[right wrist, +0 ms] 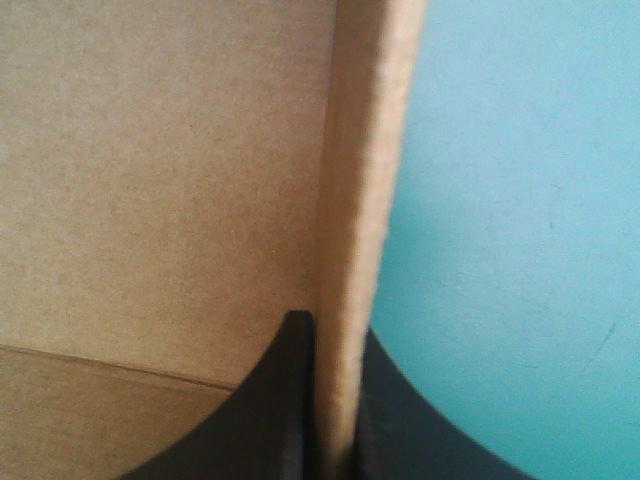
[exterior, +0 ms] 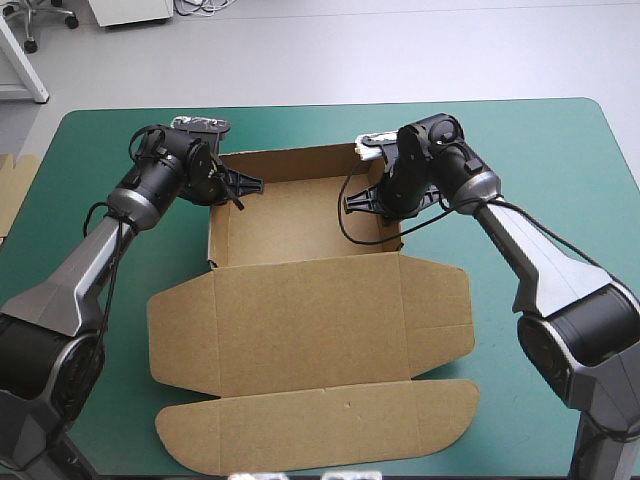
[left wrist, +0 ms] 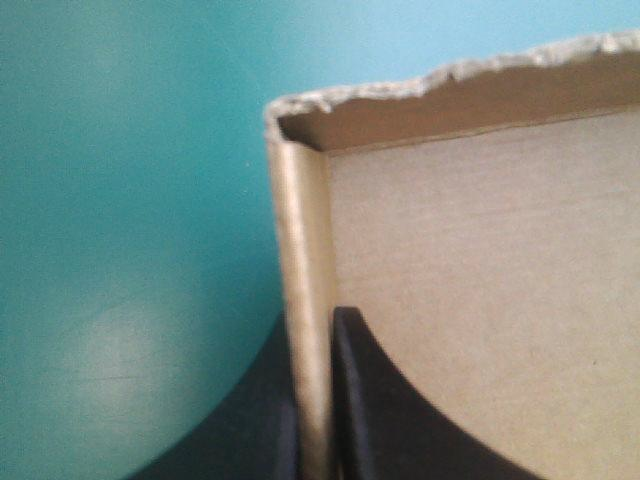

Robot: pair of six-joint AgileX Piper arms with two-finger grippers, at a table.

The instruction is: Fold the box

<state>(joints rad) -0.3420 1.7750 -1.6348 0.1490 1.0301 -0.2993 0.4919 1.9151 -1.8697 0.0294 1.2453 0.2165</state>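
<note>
The brown box [exterior: 300, 300] lies at the middle of the teal-green table [exterior: 560, 150], its tray with walls raised toward 12 o'clock and its lid flat toward 6 o'clock. The left pincer [exterior: 243, 187] is all but closed on the tray's 9 o'clock wall, 1 black finger on each face. The right pincer [exterior: 362, 200] pinches the 3 o'clock wall the same way. More board [exterior: 12, 190] shows at the table's 9 o'clock edge.
</note>
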